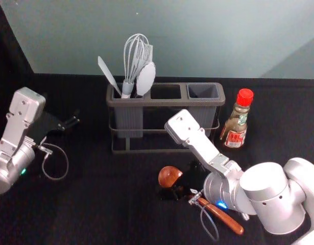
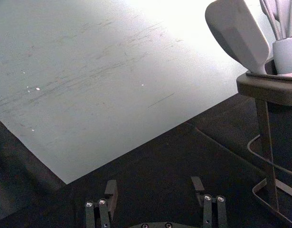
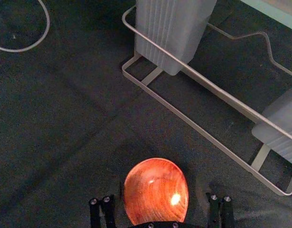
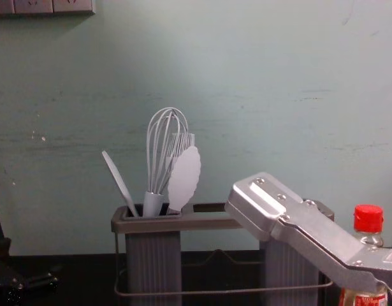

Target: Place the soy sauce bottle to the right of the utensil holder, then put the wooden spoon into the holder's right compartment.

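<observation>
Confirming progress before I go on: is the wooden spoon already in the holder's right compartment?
No, the wooden spoon lies in front of the utensil holder, whose right compartment is empty.

Passable between left gripper and utensil holder; obstructed before right compartment by right arm, hemmed farther right by soy sauce bottle.

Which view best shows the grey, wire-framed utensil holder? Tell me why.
The head view: the utensil holder shows from above, compartments and base included, despite the right arm overlapping. The chest view gives its front, partly covered; the left wrist view, one end; the right wrist view, its base and lower compartment walls.
</observation>
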